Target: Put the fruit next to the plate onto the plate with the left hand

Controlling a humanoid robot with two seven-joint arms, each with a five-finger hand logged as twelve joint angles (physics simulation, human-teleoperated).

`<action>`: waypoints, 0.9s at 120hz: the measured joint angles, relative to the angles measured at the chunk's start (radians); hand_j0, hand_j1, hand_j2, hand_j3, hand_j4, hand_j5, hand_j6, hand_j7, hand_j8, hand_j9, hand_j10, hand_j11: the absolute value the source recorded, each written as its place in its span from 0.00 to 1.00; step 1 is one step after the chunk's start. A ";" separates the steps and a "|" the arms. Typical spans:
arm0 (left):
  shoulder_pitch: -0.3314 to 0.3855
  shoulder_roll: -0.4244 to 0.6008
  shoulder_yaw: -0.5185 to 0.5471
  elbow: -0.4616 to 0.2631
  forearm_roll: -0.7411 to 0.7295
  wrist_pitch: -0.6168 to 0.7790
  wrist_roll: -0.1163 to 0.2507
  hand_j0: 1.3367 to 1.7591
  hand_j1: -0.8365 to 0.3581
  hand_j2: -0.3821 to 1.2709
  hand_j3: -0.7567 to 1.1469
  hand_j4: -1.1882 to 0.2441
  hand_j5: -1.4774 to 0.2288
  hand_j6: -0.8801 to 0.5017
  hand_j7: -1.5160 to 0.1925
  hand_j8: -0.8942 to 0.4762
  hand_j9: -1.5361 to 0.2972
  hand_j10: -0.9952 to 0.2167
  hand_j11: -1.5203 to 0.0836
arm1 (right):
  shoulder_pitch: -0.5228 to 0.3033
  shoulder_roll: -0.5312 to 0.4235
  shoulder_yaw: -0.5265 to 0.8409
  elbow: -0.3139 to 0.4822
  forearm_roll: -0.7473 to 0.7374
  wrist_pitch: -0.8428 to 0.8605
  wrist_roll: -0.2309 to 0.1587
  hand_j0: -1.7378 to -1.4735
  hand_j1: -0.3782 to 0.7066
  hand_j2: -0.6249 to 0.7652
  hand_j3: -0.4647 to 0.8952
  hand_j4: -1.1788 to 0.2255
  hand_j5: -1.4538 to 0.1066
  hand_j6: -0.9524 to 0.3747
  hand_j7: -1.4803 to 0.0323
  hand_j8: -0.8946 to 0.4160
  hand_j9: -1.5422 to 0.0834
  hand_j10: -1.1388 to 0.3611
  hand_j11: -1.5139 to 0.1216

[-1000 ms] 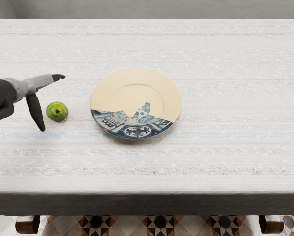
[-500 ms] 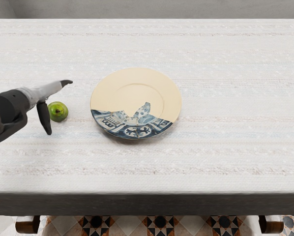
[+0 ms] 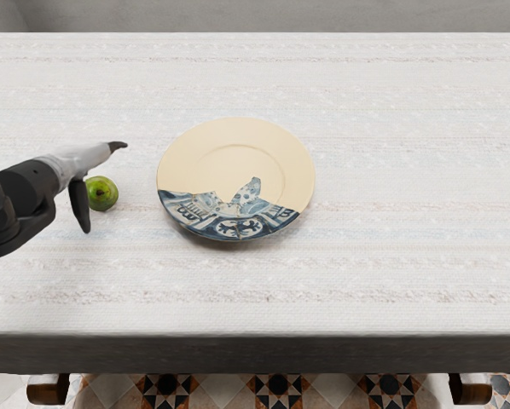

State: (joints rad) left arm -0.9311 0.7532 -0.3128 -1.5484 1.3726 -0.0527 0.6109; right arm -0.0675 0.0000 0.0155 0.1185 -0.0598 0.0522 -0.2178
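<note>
My left hand is open and holds nothing. One finger reaches right over the far side of the green fruit, and my thumb hangs just at its left. The fruit lies on the table, left of the plate and apart from it.

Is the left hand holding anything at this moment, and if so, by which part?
Nothing is held. The left hand has its fingers spread near the green fruit, which lies on the table.

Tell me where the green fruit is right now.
In the head view, the green fruit lies on the table left of the plate, clear of its rim, right beside the open left hand.
</note>
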 joint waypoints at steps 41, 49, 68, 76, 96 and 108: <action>0.023 -0.009 0.001 0.030 0.031 0.020 0.000 0.76 0.92 0.24 0.40 0.77 0.81 0.58 0.83 0.59 0.78 0.75 0.89 | 0.000 0.000 0.001 0.000 0.000 0.000 0.000 0.30 0.03 0.45 0.34 0.84 0.93 0.72 0.98 0.68 0.95 0.76 0.93; 0.023 -0.034 0.001 0.046 0.047 0.027 0.000 0.76 0.91 0.24 0.40 0.77 0.80 0.57 0.82 0.59 0.78 0.75 0.88 | 0.000 0.000 0.001 0.000 0.000 0.000 0.000 0.30 0.03 0.45 0.34 0.84 0.93 0.72 0.98 0.68 0.95 0.76 0.93; 0.026 -0.078 0.000 0.103 0.069 0.043 0.000 0.76 0.89 0.25 0.40 0.75 0.78 0.55 0.81 0.57 0.76 0.73 0.86 | 0.000 0.000 0.001 0.000 0.000 0.000 0.000 0.30 0.03 0.45 0.34 0.84 0.93 0.72 0.98 0.68 0.95 0.76 0.93; 0.030 -0.079 0.001 0.119 0.073 0.045 0.000 0.76 0.88 0.25 0.40 0.74 0.78 0.55 0.80 0.56 0.75 0.72 0.85 | 0.000 0.000 0.001 0.000 0.000 0.000 0.000 0.30 0.03 0.45 0.34 0.84 0.93 0.72 0.98 0.68 0.95 0.76 0.93; 0.031 -0.078 0.006 0.133 0.076 0.043 0.000 0.76 0.84 0.25 0.40 0.71 0.74 0.52 0.77 0.53 0.73 0.69 0.82 | 0.000 0.000 0.001 0.000 0.000 0.000 0.000 0.30 0.03 0.45 0.34 0.84 0.93 0.72 0.98 0.68 0.95 0.76 0.93; 0.031 -0.078 0.018 0.136 0.076 0.042 0.000 0.76 0.80 0.26 0.40 0.69 0.72 0.49 0.74 0.50 0.70 0.66 0.79 | 0.000 0.000 0.001 0.001 0.000 0.000 0.000 0.30 0.03 0.45 0.34 0.84 0.93 0.72 0.98 0.68 0.95 0.76 0.93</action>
State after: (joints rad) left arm -0.9004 0.6750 -0.2948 -1.4122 1.4490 -0.0111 0.6109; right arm -0.0675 0.0000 0.0169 0.1192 -0.0598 0.0522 -0.2178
